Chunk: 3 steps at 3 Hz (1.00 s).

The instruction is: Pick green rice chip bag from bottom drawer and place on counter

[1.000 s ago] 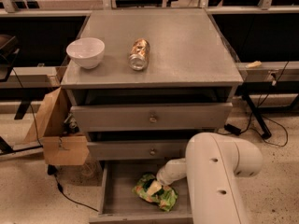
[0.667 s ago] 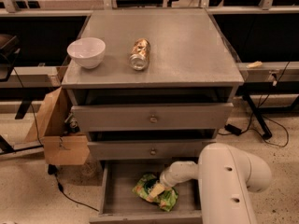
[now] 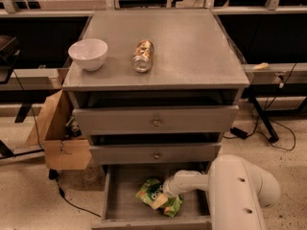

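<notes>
The bottom drawer [image 3: 123, 198] of the grey cabinet stands pulled out, and the green rice chip bag [image 3: 147, 190] lies on its floor, about midway across and towards the front panel, crumpled, with a white round mark showing on its upper face. The robot's pale arm [image 3: 239, 189] comes in from the lower right and bends down into the drawer. Its hand [image 3: 160, 201] sits right on the near part of the bag, its yellowish tip against the green wrapper. Whether the hand is apart or clamped on the bag cannot be told from this angle. Above, the middle drawer [image 3: 192, 153] and the top drawer [image 3: 115, 121] each carry a small round knob, and both sit slightly out from the frame. On the bench [image 3: 192, 47] a white bowl [image 3: 88, 53] stands near the left edge, and a metallic can [image 3: 143, 55] lies on its side just to the bowl's right, apart from it. The right half of the bench top shows its speckled grey surface. An open cardboard box [image 3: 62, 150] rests against the cabinet's left side, and dark cables [image 3: 283, 133] trail over the floor on the right.
</notes>
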Each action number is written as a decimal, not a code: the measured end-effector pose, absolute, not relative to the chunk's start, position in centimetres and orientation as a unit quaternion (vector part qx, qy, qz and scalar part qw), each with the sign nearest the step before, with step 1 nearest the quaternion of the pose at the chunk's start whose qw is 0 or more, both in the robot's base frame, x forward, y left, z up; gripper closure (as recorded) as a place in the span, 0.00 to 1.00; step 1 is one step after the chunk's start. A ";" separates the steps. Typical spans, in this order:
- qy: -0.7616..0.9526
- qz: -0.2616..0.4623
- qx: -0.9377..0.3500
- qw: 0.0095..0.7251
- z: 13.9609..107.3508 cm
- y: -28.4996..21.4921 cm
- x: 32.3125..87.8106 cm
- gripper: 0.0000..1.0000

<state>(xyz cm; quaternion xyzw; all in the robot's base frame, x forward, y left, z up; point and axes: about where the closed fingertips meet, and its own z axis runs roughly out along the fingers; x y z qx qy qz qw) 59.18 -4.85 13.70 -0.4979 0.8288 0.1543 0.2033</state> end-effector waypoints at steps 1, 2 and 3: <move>0.829 0.159 -0.500 0.195 12.5 -4.5 58.0 0.00; 0.836 0.160 -0.491 0.186 11.6 -4.4 57.5 0.19; 0.840 0.161 -0.483 0.184 11.3 -4.2 57.5 0.42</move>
